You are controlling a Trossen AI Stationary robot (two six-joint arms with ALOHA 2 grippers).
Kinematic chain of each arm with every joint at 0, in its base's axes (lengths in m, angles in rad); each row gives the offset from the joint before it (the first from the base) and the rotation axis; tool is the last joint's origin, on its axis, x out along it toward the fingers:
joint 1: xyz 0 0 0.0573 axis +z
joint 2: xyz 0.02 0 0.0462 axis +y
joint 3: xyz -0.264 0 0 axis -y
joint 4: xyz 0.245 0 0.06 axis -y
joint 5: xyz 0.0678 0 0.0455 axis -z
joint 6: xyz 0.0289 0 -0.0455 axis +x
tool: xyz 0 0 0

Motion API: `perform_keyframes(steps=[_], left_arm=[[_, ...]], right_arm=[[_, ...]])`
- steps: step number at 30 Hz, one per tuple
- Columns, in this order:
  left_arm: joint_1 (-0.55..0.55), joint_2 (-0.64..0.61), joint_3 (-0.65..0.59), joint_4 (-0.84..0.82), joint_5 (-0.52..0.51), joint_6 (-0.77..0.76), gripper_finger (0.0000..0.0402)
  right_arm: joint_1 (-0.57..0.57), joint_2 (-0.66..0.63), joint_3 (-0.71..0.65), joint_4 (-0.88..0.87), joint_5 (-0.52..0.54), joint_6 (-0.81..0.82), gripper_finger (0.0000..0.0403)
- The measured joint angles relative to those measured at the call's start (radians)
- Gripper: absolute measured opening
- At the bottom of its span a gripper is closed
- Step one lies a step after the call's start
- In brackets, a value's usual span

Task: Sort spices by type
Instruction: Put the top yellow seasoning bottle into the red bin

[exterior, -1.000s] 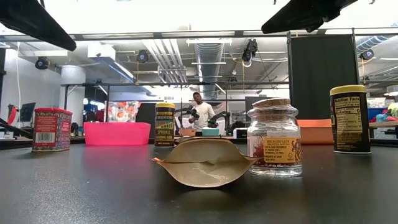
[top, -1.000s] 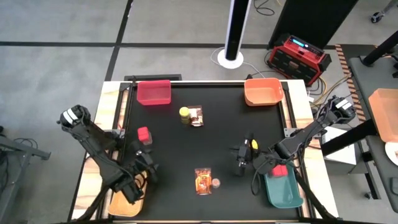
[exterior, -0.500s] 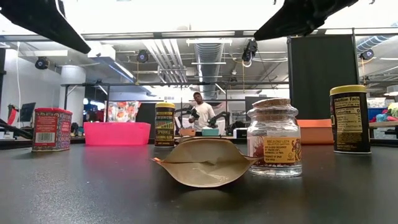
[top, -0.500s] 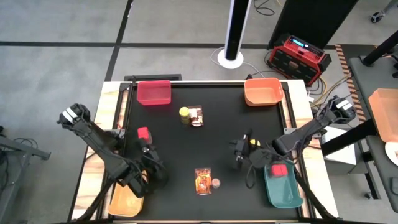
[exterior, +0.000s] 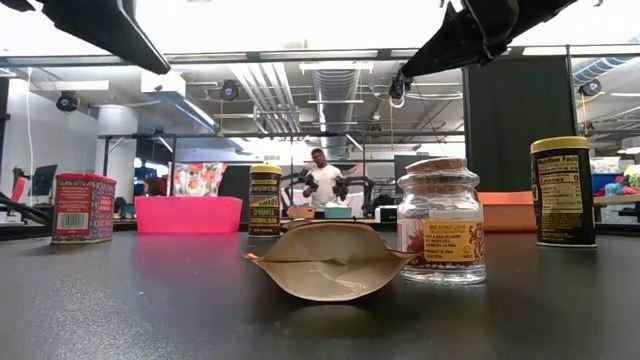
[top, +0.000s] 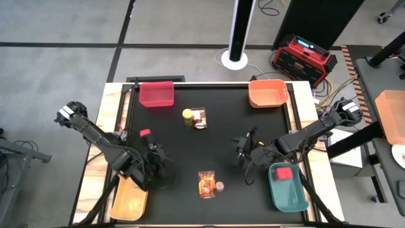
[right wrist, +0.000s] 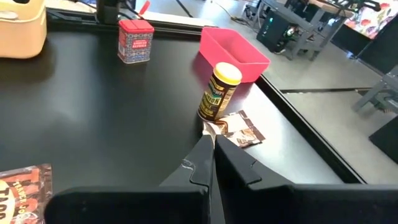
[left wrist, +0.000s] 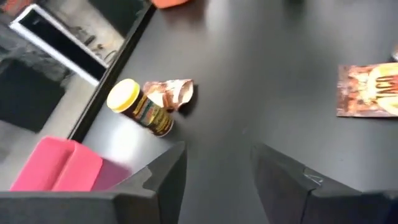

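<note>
On the counter (top: 190, 152) we counted four bins at the corners, one red tin (top: 145, 133) by the left edge, one yellow-lidded jar (top: 188, 114) touching a brown packet (top: 200, 118) toward the far edge, an orange packet (top: 207, 184) with a small corked jar (top: 219, 185) beside it near the front, and one red tin (top: 284, 172) in the teal bin (top: 288, 196). Open room lay mid-counter. The left pincer (left wrist: 217, 165) stood wide; the right pincer (right wrist: 213, 155) was closed, empty.
</note>
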Motion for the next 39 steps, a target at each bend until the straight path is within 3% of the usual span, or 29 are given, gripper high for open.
perform_keyframes(steps=[6,13,20,25,34,39], left_arm=[[0.111,-0.048,-0.012,0.224,0.153,0.324,0.0155],[0.376,-0.056,-0.02,0.391,0.406,0.641,0.0155],[0.699,-0.054,-0.062,0.62,0.636,0.776,0.0155],[0.846,-0.054,-0.072,0.626,0.814,0.804,0.0167],[0.899,-0.006,-0.093,0.634,0.833,0.852,0.0276],[0.922,0.054,-0.093,0.649,0.78,0.875,0.0325]], right_arm=[[0.0,0.0,0.0,-0.014,0.0,-0.002,0.0009],[0.0,0.0,0.0,-0.059,0.0,-0.001,0.0009],[0.0,0.0,0.0,-0.076,0.0,-0.013,0.0009],[0.0,0.0,0.0,-0.084,0.0,-0.013,0.0009],[0.0,0.0,0.0,-0.084,-0.053,-0.01,0.0009],[0.0,0.0,0.0,-0.083,-0.056,-0.008,0.0009]])
